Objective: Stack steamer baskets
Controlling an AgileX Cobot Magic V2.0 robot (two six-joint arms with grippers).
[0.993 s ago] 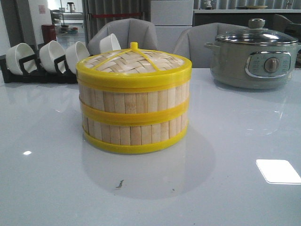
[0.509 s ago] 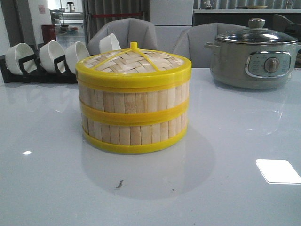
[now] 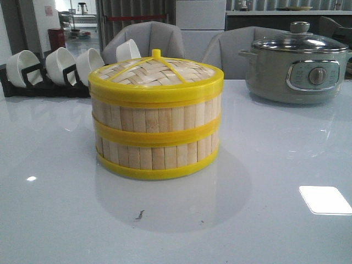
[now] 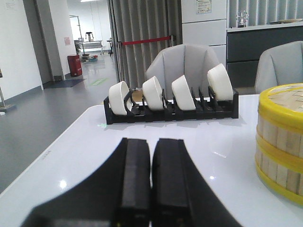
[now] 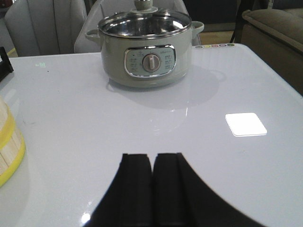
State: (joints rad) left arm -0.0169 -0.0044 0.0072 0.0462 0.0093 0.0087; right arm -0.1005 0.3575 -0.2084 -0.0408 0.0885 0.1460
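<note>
My left gripper [image 4: 151, 175] and right gripper [image 5: 152, 184] both have their fingers pressed together with nothing between them, each low over the white table [image 3: 275, 165]. Between them, near the table's middle, the two steamer baskets [image 3: 157, 137] stand stacked with the woven lid [image 3: 157, 74] on top. A rack of white bowls [image 4: 170, 97] sits far left, the electric pot [image 5: 147, 49] far right.

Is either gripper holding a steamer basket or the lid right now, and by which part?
Nothing is held. The left gripper and right gripper are both shut on nothing, away from the steamer stack, whose lid sits on top.
</note>
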